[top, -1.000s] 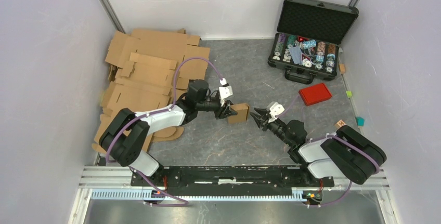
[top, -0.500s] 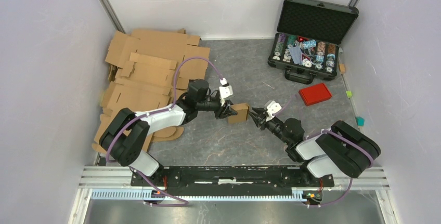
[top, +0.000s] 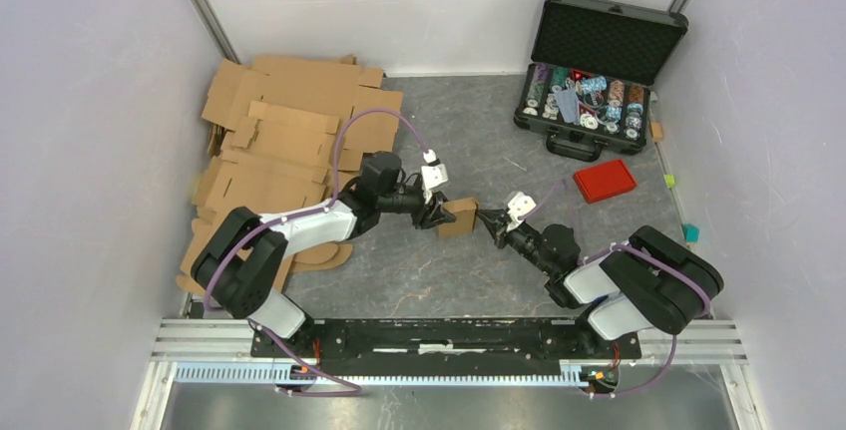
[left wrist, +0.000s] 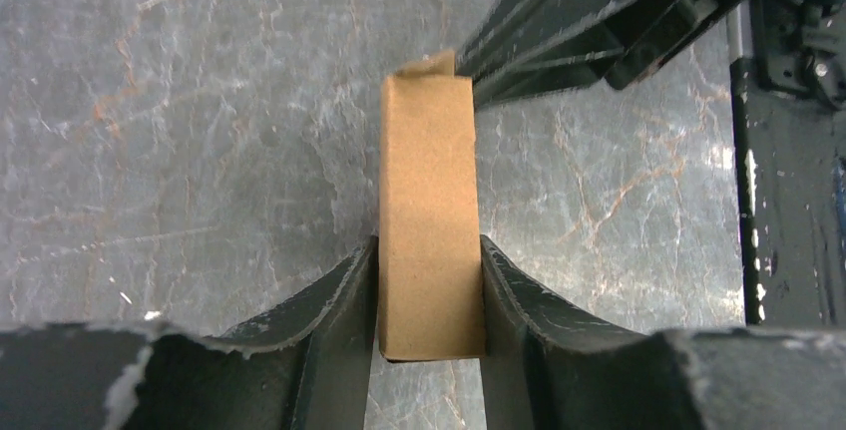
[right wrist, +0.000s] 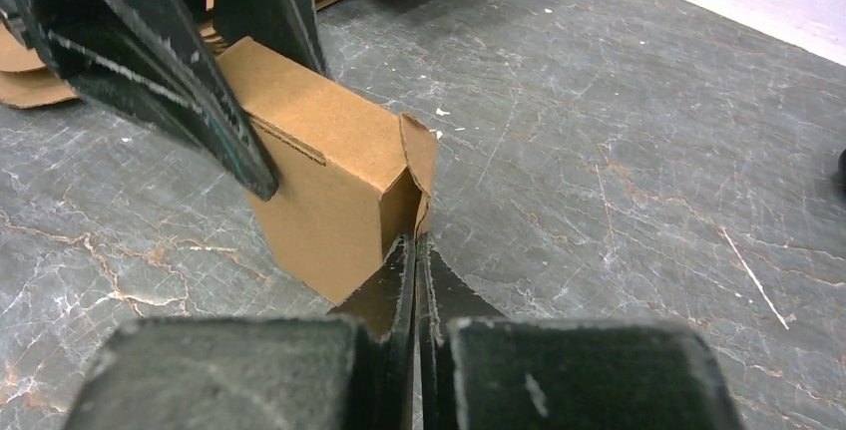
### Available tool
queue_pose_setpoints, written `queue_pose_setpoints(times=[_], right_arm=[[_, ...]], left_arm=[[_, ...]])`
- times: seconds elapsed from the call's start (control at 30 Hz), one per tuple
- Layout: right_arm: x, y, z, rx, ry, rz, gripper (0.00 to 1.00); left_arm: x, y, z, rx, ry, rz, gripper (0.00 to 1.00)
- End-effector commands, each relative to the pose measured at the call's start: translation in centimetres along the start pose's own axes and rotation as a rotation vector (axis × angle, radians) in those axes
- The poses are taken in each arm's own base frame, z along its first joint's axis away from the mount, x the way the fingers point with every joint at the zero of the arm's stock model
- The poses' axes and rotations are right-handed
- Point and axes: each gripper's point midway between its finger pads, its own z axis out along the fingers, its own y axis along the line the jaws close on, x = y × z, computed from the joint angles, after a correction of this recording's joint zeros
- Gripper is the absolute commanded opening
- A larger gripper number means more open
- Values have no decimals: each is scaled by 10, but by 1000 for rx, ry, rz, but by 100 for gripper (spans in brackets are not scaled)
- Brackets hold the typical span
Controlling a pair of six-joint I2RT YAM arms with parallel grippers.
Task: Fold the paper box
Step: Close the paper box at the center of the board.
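The paper box (top: 459, 216) sits in the middle of the grey marbled desk (top: 449, 121), between the two arms. The left claw (top: 439, 214) grips it, with one finger flat against each long side, as the left wrist view shows (left wrist: 429, 240). Whether its underside touches the desk I cannot tell.

From that view the box's long axis runs straight away from the left claw toward the right arm. Its near end is tucked between the fingers, and its far end carries a small flap that stands slightly ajar.

The right claw (top: 486, 220) meets that far end. Its fingers are pressed together to a thin seam, and their tips (right wrist: 414, 250) touch the box's end edge just below the loose flap. Whether any card is caught between them I cannot tell. In the right wrist view, the box (right wrist: 329, 181) shows its top face and one side, and the left claw's dark fingers (right wrist: 200, 81) cross its rear half.

Further out:
- A heap of larger flat cardboard sheets (top: 284, 141) lies at the far left, well apart from the box and behind the left arm.
- A red lid (top: 605, 180) lies to the right.
- An open black case (top: 594, 76) of coloured pieces sits in the far right corner.
- A small teal block (top: 691, 233) lies by the right wall.
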Motion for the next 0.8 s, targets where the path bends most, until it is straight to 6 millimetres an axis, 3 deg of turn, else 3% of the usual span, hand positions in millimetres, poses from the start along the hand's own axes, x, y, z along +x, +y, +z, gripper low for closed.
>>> queue_pose_setpoints(times=[0.0,0.2,0.4,0.7,0.77], right_arm=[[-17,-1,5,-1,-63,-21,0],[-11,1,-3,-1,-43,-18,0],[-8,2,-6,-2,-19,-3,0],[-4,5,-8,-3,-7,74,0],[-5,6,-9,-4,-12,75,0]], left_arm=[[26,-5,0,-6,100,-60,49],[1,-2,-6,-56,-3,-28,57],[-23,-4,-14,-78,-71,-62,72],[-65,2,-43,-229,-182,-88,75],[-78,2,-46,-254,-211,-125,72]])
